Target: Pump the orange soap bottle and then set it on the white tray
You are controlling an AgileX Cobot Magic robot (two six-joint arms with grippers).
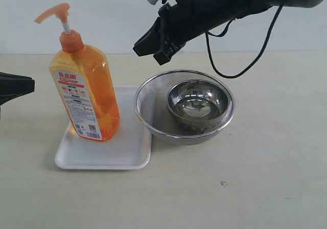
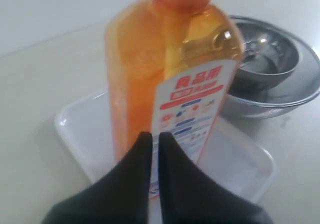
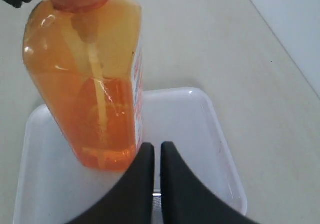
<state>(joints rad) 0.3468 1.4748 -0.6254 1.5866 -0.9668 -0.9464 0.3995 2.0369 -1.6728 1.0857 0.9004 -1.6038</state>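
Orange soap bottle [image 1: 87, 96] stands on white tray [image 1: 129, 148]; left hand [image 2: 155, 136] and right hand [image 3: 156, 147] pressed together.

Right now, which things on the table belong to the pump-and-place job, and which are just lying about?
Part of the job:
- orange soap bottle, standing upright on the tray
- white tray

Just lying about:
- steel mesh strainer, beside the tray
- steel bowl, sitting inside the strainer

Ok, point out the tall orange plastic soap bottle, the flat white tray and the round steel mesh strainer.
orange soap bottle [image 1: 79, 98], exterior view, label.
white tray [image 1: 130, 144], exterior view, bare floor.
steel mesh strainer [image 1: 150, 109], exterior view, mesh wall.
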